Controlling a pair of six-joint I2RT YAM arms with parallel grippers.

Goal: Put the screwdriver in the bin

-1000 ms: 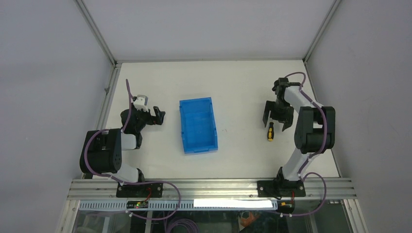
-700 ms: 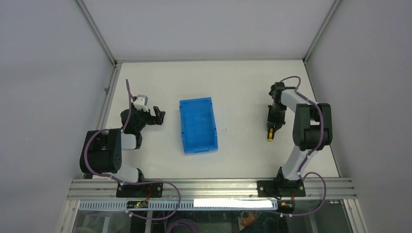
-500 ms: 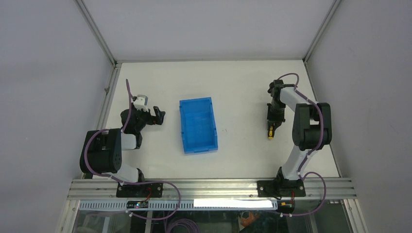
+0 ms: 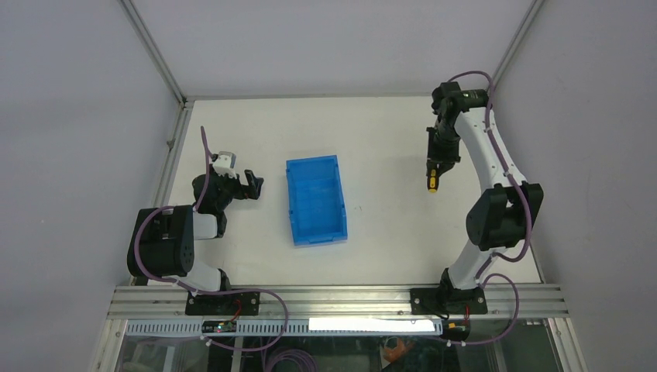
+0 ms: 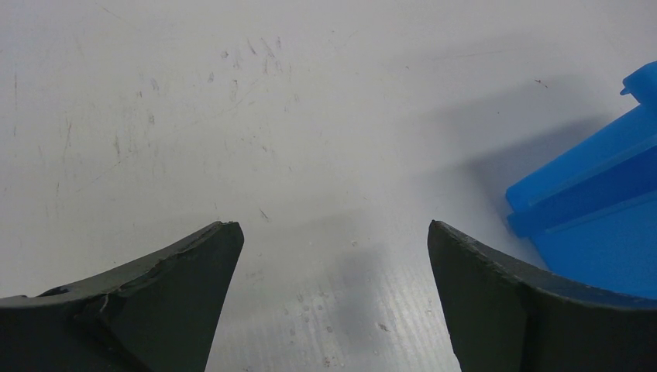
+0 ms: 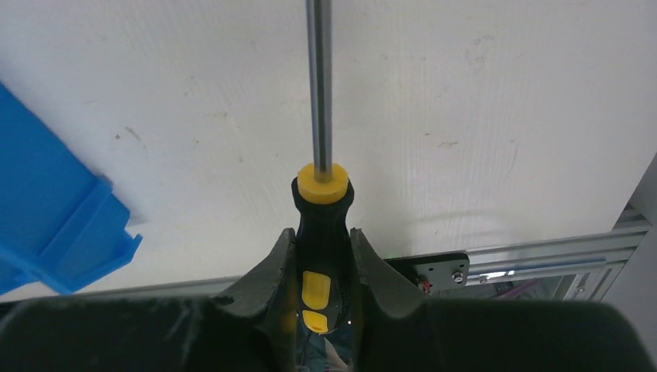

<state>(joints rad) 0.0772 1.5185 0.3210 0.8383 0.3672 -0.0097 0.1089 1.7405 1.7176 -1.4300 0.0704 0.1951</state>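
The right gripper [image 6: 321, 242] pinches the black-and-yellow handle of the small screwdriver [image 6: 321, 203] between its fingers, the thin metal shaft jutting straight ahead of them. The left gripper [image 5: 333, 232] stands spread, with the bright blue rectangular plastic bin [image 5: 596, 201] just beyond its right finger.

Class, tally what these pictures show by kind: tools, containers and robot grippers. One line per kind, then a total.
Tools: 1, the screwdriver
Containers: 1, the bin
Grippers: 2, the left gripper and the right gripper
Total: 4
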